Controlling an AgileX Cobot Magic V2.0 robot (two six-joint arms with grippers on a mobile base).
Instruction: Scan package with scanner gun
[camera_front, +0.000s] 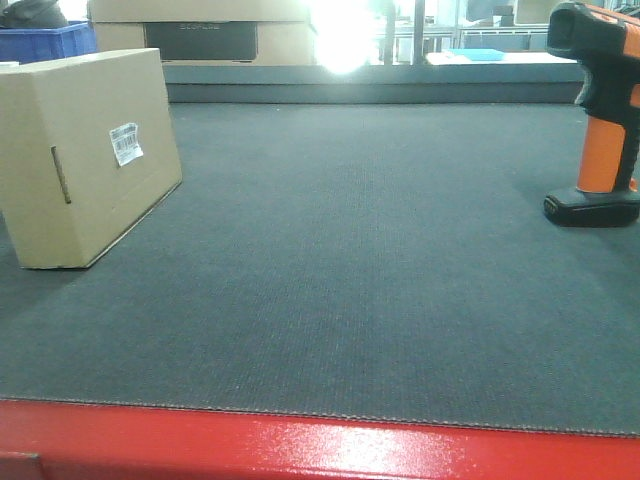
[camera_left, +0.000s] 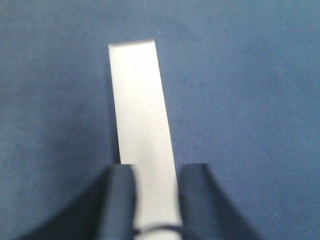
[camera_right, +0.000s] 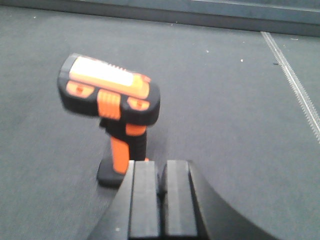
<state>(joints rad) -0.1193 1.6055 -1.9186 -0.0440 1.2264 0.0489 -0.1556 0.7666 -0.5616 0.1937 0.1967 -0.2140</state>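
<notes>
The package (camera_front: 90, 150) is a tan cardboard box with a barcode label (camera_front: 125, 143), standing on its long edge at the left of the dark belt (camera_front: 360, 260). In the left wrist view its narrow pale top face (camera_left: 140, 110) runs between my left gripper's (camera_left: 156, 172) two dark fingers, which are above it and do not touch it. The orange and black scanner gun (camera_front: 603, 120) stands upright on its base at the right edge. In the right wrist view the scanner gun (camera_right: 112, 100) stands just ahead and left of my right gripper (camera_right: 161, 167), which is shut and empty. Neither gripper shows in the front view.
A red table edge (camera_front: 300, 445) runs along the front. A raised grey ledge (camera_front: 370, 82) borders the belt at the back, with cardboard boxes (camera_front: 200, 35) and a blue crate (camera_front: 45, 40) behind it. A seam line (camera_right: 295, 85) runs along the belt at the right.
</notes>
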